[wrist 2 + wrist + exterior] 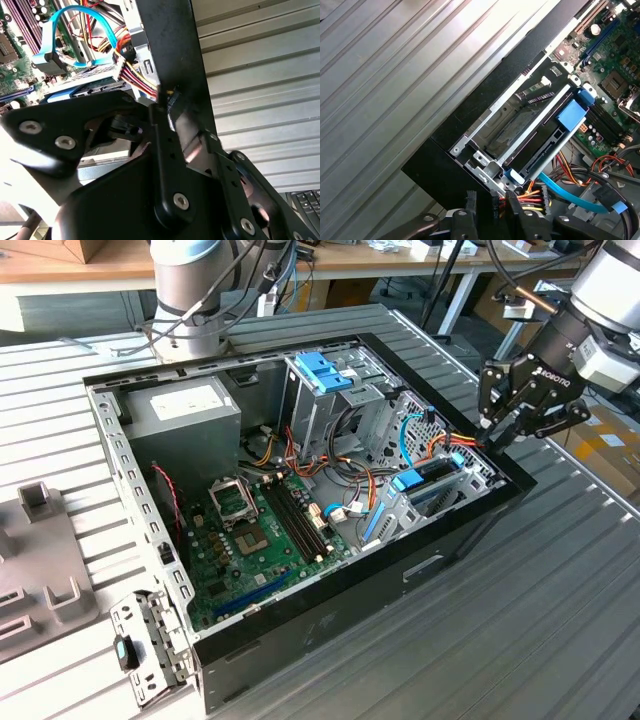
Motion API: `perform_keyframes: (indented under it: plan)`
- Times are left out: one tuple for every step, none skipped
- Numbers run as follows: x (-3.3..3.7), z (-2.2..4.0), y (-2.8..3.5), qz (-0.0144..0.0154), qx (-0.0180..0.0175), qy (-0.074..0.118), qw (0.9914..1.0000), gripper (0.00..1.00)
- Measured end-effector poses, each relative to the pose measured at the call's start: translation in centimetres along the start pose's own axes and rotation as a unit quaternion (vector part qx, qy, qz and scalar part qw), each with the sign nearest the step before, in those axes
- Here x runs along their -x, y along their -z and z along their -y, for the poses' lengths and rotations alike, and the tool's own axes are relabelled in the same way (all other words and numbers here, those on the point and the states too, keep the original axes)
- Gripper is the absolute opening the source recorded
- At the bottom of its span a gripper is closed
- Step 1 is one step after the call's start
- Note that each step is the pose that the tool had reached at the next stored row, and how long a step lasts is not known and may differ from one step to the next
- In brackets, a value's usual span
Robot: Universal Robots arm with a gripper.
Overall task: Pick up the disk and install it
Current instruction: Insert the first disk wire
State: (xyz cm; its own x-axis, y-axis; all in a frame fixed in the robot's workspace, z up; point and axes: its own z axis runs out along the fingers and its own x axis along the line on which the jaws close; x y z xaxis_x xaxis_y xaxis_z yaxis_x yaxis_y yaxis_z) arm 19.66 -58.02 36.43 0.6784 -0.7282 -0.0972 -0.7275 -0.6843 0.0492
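An open black computer case [330, 615] lies flat on a ribbed metal table [520, 640]. Inside the case, a green motherboard [255, 540] covers the floor. A grey power-supply box [185, 415] sits in the case's far corner. A light-blue latch [322, 370] tops the metal cage beside it. Grey plastic fixtures [45, 570] rest outside the case.

The computer case [300, 630] lies on the worktop [520, 640]; the disk [432, 483] sits in its bay, the gripper [497, 435] just beside it at the exterior view's right.
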Motion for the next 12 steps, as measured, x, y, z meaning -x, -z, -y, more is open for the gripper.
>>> perform_keyframes:
  plan:
    - [0.00,0.00,0.00,0.0000,0.0000,0.000,1.00000,0.27]
    - [0.00,0.00,0.00,0.0000,0.0001,0.000,1.00000,0.27]
    - [0.00,0.00,0.01,-0.0002,0.0001,0.000,1.00000,0.22]
    - [0.00,0.00,0.00,-0.0001,0.0001,0.000,1.00000,0.18]
    - [0.00,0.00,-0.01,0.0000,0.0000,0.000,1.00000,0.18]
    - [0.00,0.00,-0.02,0.0000,0.0000,0.000,1.00000,0.18]
    - [0.00,0.00,-0.02,0.0000,0.0000,0.000,1.00000,0.18]
    - [0.00,0.00,-0.02,0.0000,0.0000,0.000,1.00000,0.18]
    - [0.00,0.00,-0.03,0.0000,0.0000,0.000,1.00000,0.18]
    - [0.00,0.00,-0.03,0.0000,0.0000,0.000,1.00000,0.18]
    - [0.00,0.00,-0.04,0.0000,0.0001,0.000,1.00000,0.18]
    - [0.00,0.00,-0.03,0.0000,0.0000,0.000,1.00000,0.18]
